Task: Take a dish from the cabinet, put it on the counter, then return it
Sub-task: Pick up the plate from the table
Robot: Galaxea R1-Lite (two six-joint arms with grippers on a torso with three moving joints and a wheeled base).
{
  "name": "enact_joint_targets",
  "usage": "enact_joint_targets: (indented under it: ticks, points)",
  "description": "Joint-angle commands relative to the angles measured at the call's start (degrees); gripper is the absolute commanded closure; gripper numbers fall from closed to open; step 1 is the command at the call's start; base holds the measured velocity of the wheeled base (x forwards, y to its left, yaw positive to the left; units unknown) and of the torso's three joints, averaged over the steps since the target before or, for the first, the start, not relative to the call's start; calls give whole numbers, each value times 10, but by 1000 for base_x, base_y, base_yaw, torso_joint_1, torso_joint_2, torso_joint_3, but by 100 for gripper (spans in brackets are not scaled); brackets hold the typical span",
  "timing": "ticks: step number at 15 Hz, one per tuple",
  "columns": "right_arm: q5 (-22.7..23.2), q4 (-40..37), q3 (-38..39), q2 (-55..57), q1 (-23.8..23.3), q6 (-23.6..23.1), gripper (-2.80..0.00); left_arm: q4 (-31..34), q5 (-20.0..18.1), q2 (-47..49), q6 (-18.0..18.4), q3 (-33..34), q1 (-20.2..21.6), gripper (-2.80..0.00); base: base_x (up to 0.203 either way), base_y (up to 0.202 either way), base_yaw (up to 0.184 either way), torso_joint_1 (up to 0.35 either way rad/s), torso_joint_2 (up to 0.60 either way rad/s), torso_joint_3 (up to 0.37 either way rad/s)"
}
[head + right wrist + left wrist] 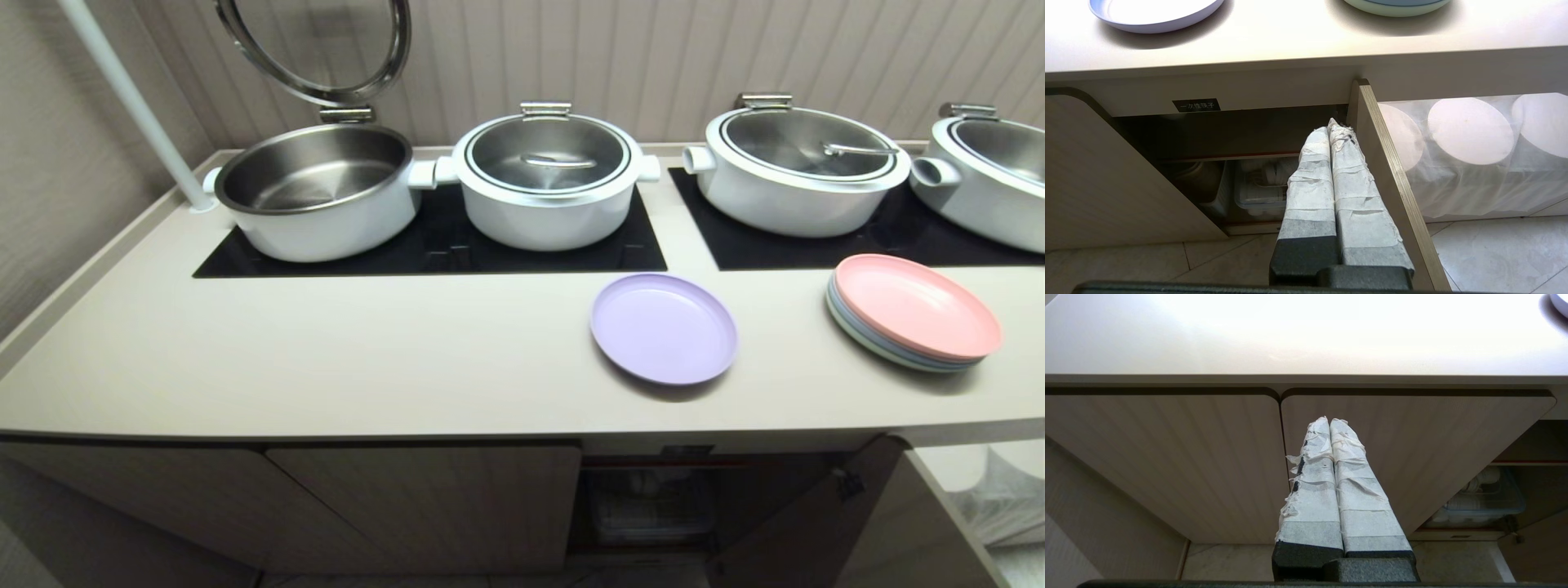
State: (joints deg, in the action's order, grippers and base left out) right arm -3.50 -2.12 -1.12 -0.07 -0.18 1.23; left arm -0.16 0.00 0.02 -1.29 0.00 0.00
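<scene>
Reading across the head view from the left, an open steel pot [314, 192] with its lid swung up comes first, then a lidded pot [547, 180], both on a black glass panel [433, 245] set into the counter [286, 359]. Further right lies the dish [663, 327], flat on the counter near its front edge, well apart from the stack of pastel plates [914, 313] beyond it. Below the dish the cabinet [645, 498] stands open, its door [849, 523] swung outward.

The dish looks like thin plastic: light, stiff, not fragile, but smooth and likely slippery. Lying flat, it offers only its low raised rim, so I judge the near rim overhanging nothing is the place to pinch, one finger sliding under the edge; a weak grip could let it tip or skate away.

Neither arm appears in the head view. The left wrist view shows the left claw [1329, 421], taped fingers pressed together and empty, hanging before two closed ribbed doors [1167, 457]. The right wrist view shows the right claw [1332, 125], likewise pressed together and empty, in front of the opening beside the door's edge. That view also reveals the black label [1196, 105], the inner shelf [1229, 156] and a clear container [1259, 192] beneath it.
</scene>
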Motion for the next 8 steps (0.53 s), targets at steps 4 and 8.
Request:
enact_joint_targets:
  ticks: [4, 8]
  points:
    - [0, 0, 0, 1, 0, 0, 0, 0, 0, 0, 0, 0, 0, 0, 0, 0, 0, 0, 0, 0]
    - [0, 0, 1, 1, 0, 0, 0, 0, 0, 0, 0, 0, 0, 0, 1, 138, 3, 6, 4, 3]
